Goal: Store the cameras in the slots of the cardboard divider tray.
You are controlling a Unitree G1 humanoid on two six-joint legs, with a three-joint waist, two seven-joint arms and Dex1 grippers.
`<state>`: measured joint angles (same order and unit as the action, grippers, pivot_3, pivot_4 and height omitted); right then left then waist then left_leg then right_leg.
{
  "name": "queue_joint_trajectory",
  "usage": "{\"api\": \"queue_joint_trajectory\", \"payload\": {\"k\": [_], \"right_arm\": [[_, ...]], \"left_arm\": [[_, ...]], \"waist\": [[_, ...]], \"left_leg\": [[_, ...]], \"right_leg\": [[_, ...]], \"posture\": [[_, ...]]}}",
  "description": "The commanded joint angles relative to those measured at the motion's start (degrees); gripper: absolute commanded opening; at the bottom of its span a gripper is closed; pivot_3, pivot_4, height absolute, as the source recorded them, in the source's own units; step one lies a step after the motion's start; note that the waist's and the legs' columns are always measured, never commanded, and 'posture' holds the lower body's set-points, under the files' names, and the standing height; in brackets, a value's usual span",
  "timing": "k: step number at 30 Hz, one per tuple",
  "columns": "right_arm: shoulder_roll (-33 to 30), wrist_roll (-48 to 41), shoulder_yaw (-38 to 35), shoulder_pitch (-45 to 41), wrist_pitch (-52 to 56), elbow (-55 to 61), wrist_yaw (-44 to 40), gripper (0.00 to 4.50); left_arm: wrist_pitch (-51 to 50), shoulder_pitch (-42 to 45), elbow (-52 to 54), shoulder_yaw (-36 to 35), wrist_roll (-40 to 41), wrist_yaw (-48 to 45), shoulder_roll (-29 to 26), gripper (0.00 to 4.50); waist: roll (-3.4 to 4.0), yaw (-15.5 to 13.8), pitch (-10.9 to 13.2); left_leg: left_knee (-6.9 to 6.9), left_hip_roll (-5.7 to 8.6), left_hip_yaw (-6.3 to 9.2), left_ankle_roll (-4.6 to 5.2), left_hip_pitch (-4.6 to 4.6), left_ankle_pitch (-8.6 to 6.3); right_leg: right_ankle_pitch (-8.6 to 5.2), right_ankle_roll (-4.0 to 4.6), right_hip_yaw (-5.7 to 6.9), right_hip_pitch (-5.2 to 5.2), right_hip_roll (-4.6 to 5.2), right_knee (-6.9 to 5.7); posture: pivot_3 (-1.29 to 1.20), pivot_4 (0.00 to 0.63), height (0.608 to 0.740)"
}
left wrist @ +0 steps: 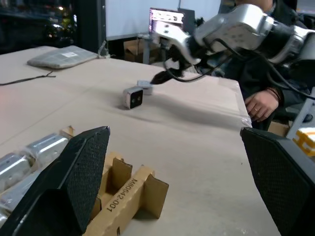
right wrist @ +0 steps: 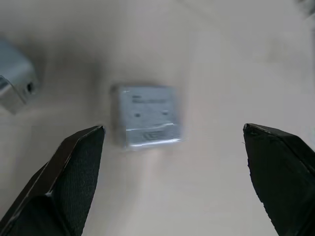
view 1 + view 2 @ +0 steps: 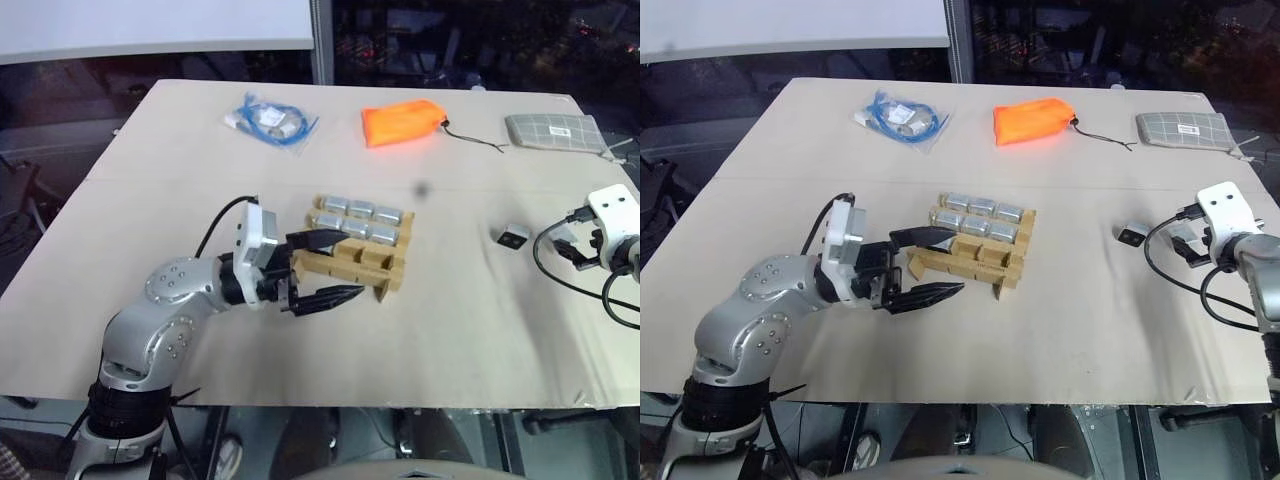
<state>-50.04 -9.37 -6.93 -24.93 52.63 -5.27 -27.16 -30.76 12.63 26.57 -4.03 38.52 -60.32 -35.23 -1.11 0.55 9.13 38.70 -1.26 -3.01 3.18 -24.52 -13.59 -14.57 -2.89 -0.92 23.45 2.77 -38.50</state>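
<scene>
The cardboard divider tray sits mid-tabletop, its two far rows filled with stored cameras and the near row empty, so loading likely proceeds far to near. The left end effector hangs empty, fingers spread, beside the tray's near-left corner. The right end effector, fingers equally wide and empty, points down at a loose camera lying on the tabletop, a second one just beside it, apparently for the next pick. The near strip reads "M80642-001".
</scene>
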Motion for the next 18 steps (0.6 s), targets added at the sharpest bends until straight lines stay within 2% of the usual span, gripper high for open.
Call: {"api": "queue_joint_trajectory", "payload": {"k": [1,12,16,18], "right_arm": [[-0.07,-1.02,-0.93,-4.55,0.06,-4.68,-2.45,4.50],[2.19,1.64,4.19,-11.66,-6.58,-21.11,-7.23,4.50],[3.16,2.62,4.82,-13.48,-8.77,-24.81,-7.51,3.28],[3.17,3.12,5.07,-13.75,-9.61,-25.32,-7.84,2.40]], "left_arm": [[1.92,-1.21,2.88,-1.11,1.52,-0.34,-0.51,4.45],[3.43,-3.80,5.01,-1.51,2.03,1.74,-1.37,4.45],[3.18,-3.67,5.49,-1.55,2.32,2.91,-1.55,4.50],[2.83,-3.32,5.54,-1.74,2.60,3.60,-1.71,4.50]], "waist": [[0.00,0.06,0.00],[0.00,0.14,0.00],[0.00,0.21,0.00],[0.00,0.24,0.00]], "left_leg": [[0.00,0.00,0.00,0.00,0.00,0.00],[-0.04,-0.01,0.02,0.00,-0.02,0.00],[-0.05,-0.01,0.00,0.00,0.00,0.00],[-0.05,-0.02,0.00,0.00,0.01,0.00]], "right_leg": [[0.00,0.00,0.00,0.00,0.00,0.01],[0.00,0.00,0.02,0.01,0.01,0.04],[0.01,0.00,0.01,0.00,0.00,0.04],[0.01,0.00,0.00,0.00,0.00,0.05]], "posture": [[0.00,0.150,0.740],[0.00,0.150,0.740],[0.00,0.150,0.740],[0.00,0.150,0.740]]}}
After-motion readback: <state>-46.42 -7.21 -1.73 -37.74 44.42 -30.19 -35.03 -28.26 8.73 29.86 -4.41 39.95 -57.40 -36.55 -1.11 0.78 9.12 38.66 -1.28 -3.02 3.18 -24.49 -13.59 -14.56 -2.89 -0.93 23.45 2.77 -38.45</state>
